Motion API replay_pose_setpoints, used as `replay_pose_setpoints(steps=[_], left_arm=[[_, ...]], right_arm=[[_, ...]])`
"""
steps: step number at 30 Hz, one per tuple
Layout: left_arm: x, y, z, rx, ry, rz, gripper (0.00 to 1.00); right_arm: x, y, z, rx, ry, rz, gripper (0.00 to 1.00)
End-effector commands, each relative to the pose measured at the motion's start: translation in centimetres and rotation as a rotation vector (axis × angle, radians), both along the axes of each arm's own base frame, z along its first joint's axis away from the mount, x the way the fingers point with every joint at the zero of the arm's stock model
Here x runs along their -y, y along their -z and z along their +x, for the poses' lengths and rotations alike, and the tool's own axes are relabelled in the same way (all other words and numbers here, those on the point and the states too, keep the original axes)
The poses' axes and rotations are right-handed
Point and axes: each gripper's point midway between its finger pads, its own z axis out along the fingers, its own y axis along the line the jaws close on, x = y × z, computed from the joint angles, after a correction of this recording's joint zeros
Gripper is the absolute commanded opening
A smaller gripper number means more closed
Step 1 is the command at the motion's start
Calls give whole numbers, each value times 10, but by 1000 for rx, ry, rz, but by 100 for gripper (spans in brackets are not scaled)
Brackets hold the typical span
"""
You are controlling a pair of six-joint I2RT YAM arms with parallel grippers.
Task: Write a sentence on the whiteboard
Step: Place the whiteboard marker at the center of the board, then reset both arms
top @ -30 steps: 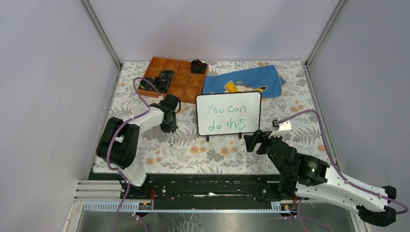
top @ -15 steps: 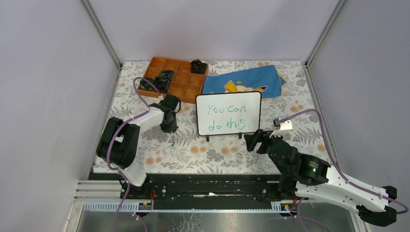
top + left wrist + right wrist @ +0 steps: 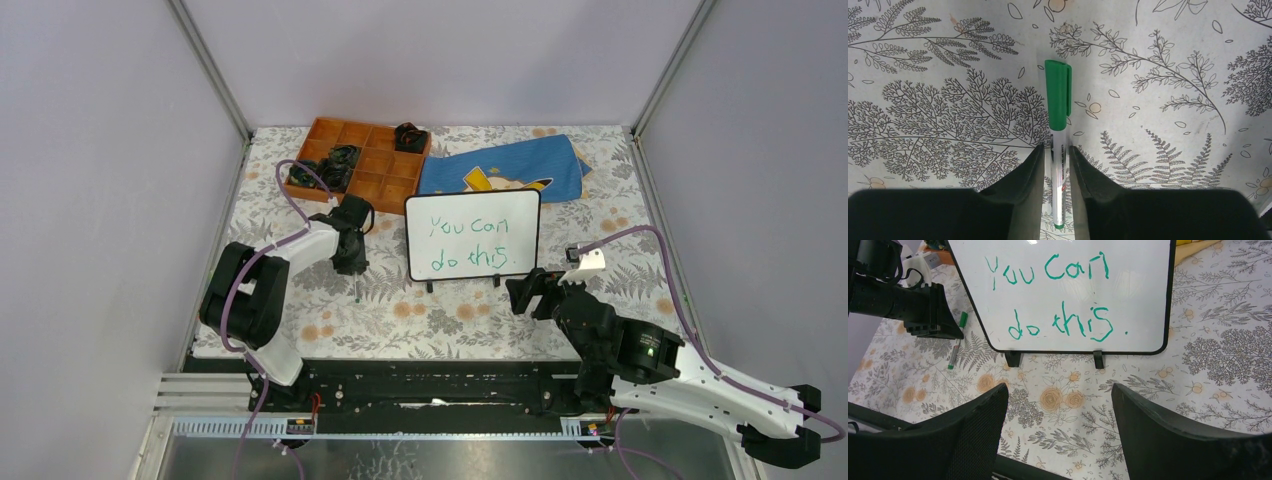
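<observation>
On the left, the left gripper (image 3: 352, 266) has slackened since a second ago. Its fingers now stand slightly apart either side of the green marker (image 3: 1057, 95), which lies on the table (image 3: 440, 320). Mid-table stands the whiteboard (image 3: 522, 240), its sentence (image 3: 1083, 325) finished, right of those fingers and just beyond the right gripper (image 3: 1059, 390) — spread wide, empty.
</observation>
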Motion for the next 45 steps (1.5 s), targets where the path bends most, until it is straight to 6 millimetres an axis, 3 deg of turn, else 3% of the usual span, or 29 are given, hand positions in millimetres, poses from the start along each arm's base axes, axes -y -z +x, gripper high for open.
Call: replay_pose_setpoints(steps=[1, 7, 21, 45], left_arm=[[4, 10, 2, 4, -4, -7, 32], [3, 1, 5, 37, -6, 1, 38], [4, -21, 14, 132, -27, -13, 64], [9, -19, 12, 120, -5, -5, 65]], right_arm=[[2, -12, 1, 14, 24, 47, 81], [1, -4, 3, 13, 28, 28, 81], [-2, -5, 4, 3, 29, 21, 81], [1, 0, 2, -16, 40, 25, 81]])
